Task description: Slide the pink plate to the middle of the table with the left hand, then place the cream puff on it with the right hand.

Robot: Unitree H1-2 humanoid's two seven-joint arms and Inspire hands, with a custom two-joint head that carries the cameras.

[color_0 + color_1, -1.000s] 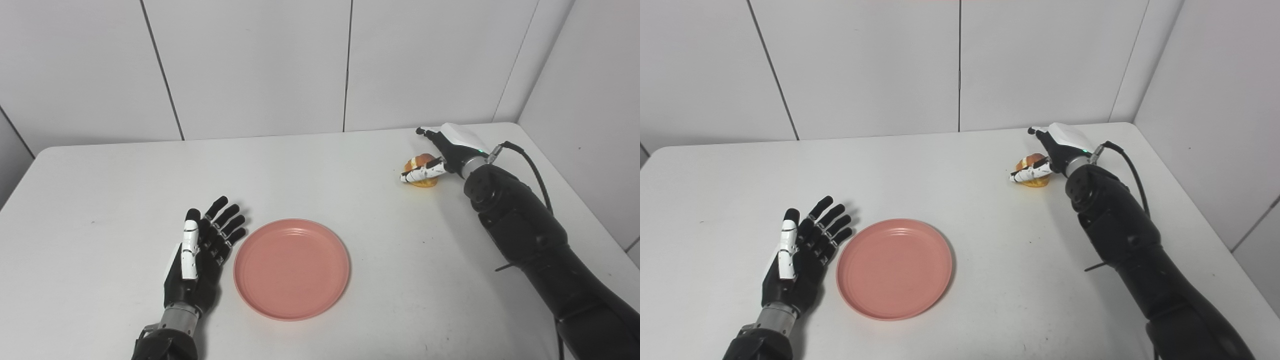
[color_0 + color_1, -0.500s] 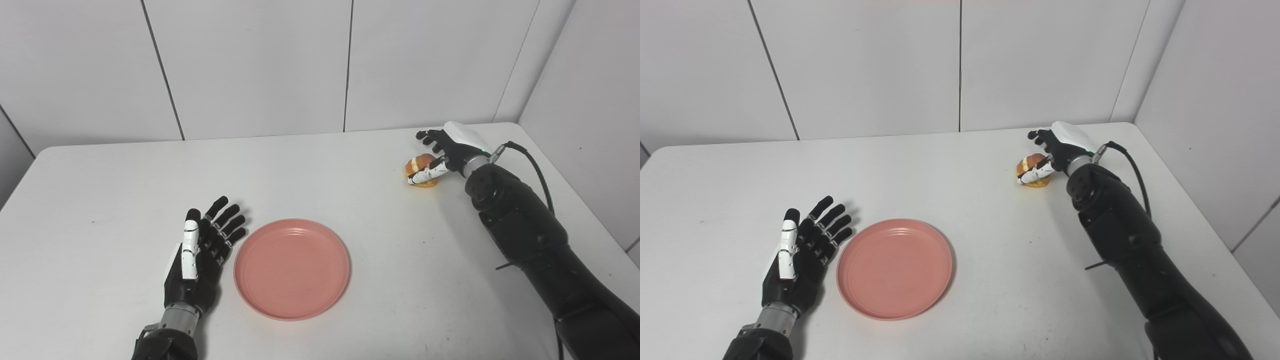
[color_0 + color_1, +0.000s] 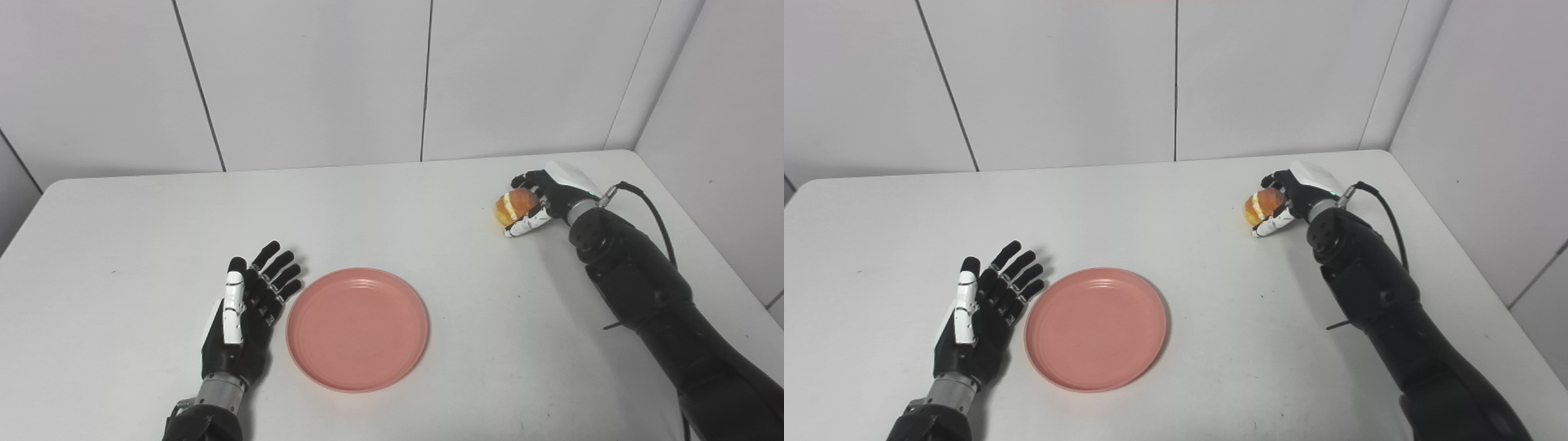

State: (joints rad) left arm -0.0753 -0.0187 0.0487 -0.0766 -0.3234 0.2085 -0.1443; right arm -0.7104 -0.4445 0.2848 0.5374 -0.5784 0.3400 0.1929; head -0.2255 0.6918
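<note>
Right hand (image 3: 542, 199) clasped round golden cream puff (image 3: 513, 205); squeezing risked crushing it. Left hand (image 3: 245, 306) lay splayed, empty, beside round pink plastic plate (image 3: 357, 327).

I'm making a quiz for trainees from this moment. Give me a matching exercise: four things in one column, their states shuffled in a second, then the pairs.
Things:
1. pink plate
2. cream puff
3. left hand
4. right hand

States:
A. closed around the pastry
B. flat on the table, fingers apart, beside the plate
C. nothing on it, near the table's middle
D. held at the table's far right

Pairs: 1-C, 2-D, 3-B, 4-A
</note>
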